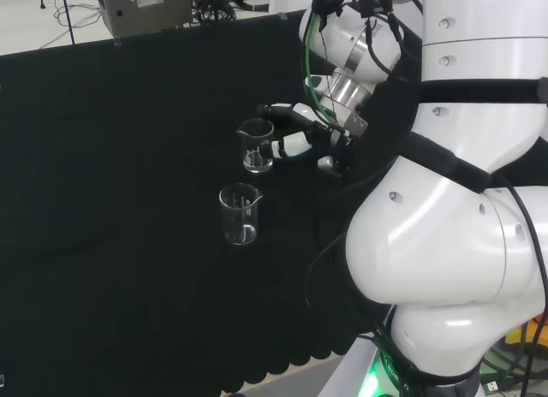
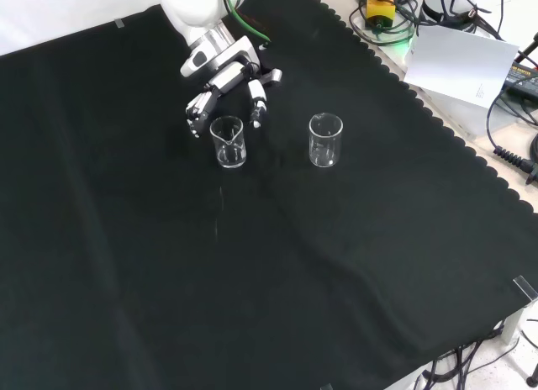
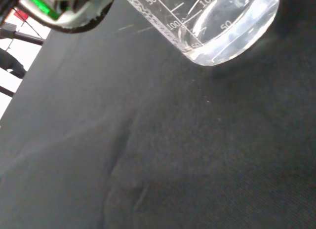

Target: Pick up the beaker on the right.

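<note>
I am looking at two clear glass beakers standing upright on the black cloth of the counter, each with a pouring spout and faint printed marks, and neither plainly holding anything. In the front view the beaker near the hand is standing to the left and the other beaker to the right, well apart; in the head view the first one is sitting farther off and the second nearer the camera. The hand is hanging just behind the left beaker in the front view, its fingers reaching down on either side of the rim, spread and fairly straight; I am not seeing them close round the glass, and I cannot tell whether they are touching it. In the wrist view the thick glass base of a beaker is showing close up, resting on the cloth. Open cloth is lying all around both beakers, and the scalloped edge of the cloth is running well off to the right in the front view.
</note>
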`<state>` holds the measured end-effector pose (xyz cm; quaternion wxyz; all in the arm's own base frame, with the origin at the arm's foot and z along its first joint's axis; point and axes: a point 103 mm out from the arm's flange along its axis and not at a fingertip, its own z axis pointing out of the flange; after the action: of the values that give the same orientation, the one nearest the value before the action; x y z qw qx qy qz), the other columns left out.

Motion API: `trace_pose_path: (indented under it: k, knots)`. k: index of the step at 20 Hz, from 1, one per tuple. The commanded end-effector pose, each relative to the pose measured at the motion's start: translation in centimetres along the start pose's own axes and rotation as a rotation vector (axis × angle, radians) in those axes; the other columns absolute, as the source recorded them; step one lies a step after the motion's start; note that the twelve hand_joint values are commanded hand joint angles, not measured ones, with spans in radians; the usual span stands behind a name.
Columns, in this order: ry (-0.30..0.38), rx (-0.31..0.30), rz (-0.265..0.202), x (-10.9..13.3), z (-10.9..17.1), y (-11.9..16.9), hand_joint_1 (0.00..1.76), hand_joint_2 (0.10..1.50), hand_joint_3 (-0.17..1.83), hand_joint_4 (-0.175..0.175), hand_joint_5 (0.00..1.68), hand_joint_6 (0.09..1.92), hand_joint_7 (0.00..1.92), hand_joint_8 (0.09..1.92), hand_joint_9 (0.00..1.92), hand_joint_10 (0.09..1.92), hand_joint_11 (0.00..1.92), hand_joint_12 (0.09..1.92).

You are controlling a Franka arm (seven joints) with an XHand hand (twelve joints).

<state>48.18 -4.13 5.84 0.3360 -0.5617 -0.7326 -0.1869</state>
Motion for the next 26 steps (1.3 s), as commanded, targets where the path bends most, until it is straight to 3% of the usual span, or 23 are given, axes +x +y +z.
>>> trace_pose_path:
  k: [1,8,19,26]
  knots:
    - [0.018,-0.011,-0.027,0.4,0.5,0.8,0.86,0.53,0.59,-0.023,0.37,0.09,0.27,0.65,0.35,0.62,0.00,1.22]
    - [0.042,-0.045,-0.032,0.4,0.9,1.3,0.80,0.51,0.55,-0.022,0.39,0.09,0.28,0.65,0.37,0.61,0.00,1.23]
    - [0.038,-0.071,-0.028,-0.1,1.0,1.5,0.96,0.53,0.57,-0.021,0.53,0.09,0.36,0.68,0.44,0.60,0.00,1.28]
    - [0.086,-0.069,-0.062,0.0,1.5,1.9,0.98,0.51,0.61,-0.023,0.52,0.09,0.38,0.68,0.47,0.59,0.00,1.31]
